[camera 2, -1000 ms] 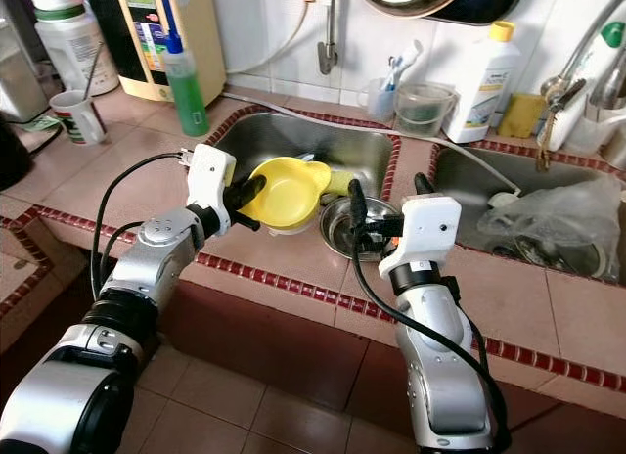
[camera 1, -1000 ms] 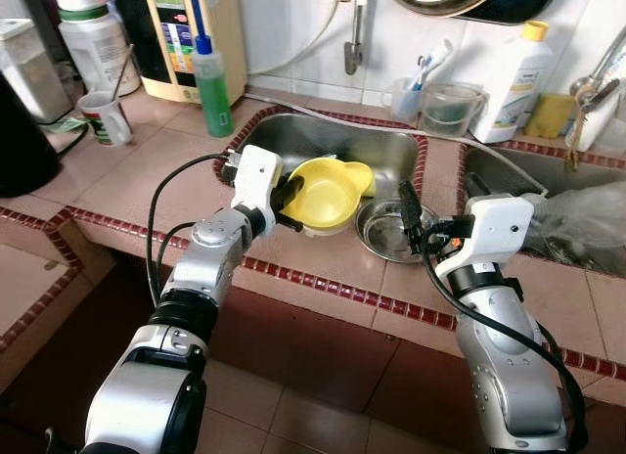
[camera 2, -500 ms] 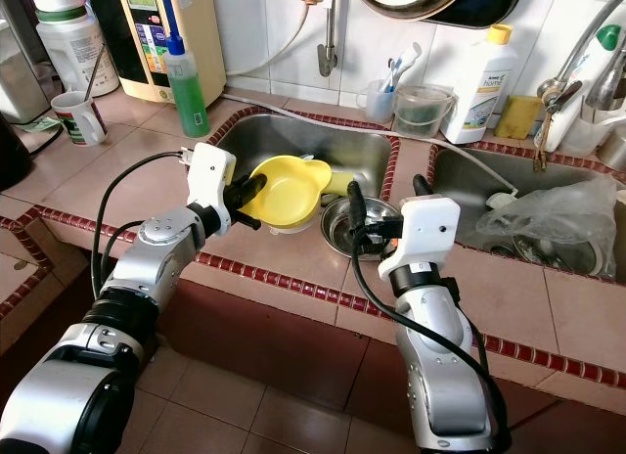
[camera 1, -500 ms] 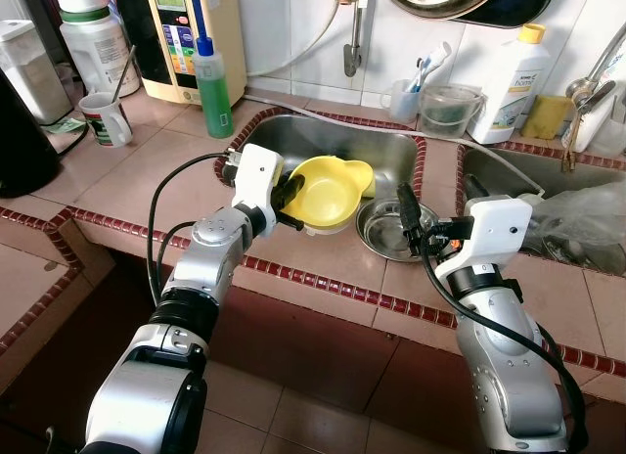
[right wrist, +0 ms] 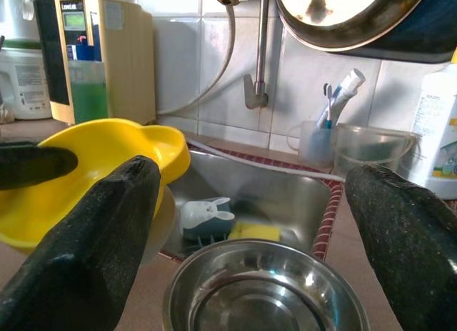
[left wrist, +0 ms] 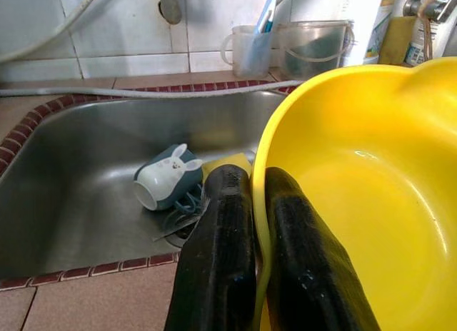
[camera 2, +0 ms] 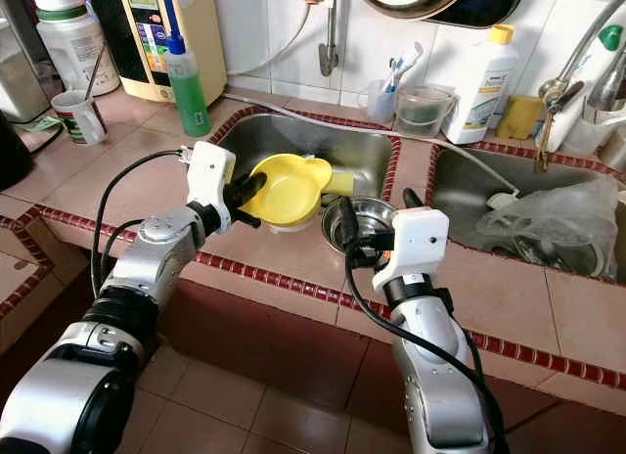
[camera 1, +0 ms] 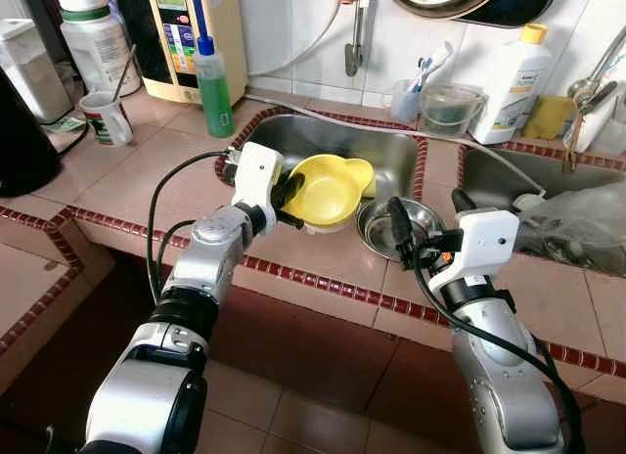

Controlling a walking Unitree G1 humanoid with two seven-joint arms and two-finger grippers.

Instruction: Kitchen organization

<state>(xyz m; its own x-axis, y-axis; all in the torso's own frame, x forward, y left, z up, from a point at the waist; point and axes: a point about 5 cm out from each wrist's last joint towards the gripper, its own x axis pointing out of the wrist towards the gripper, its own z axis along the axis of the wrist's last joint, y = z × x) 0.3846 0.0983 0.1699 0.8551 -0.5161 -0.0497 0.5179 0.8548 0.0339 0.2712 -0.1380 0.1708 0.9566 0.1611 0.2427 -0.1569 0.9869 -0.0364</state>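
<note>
The left gripper (left wrist: 258, 202) is clamped on the rim of the yellow bowl (camera 1: 327, 188), holding it tilted at the front edge of the sink (camera 1: 293, 138). The right gripper (right wrist: 260, 231) has its fingers spread wide, just before the steel bowl (camera 1: 398, 224) on the tiled counter (camera 1: 333, 266). A small blue cup (left wrist: 166, 184) lies in the sink

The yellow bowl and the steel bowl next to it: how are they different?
The yellow bowl is opaque plastic-looking, pinched at its rim by the left claw; the steel bowl is shiny metal, resting on the counter between the right claw's spread fingers, ungripped. The yellow bowl looks larger. Both are empty.
</note>
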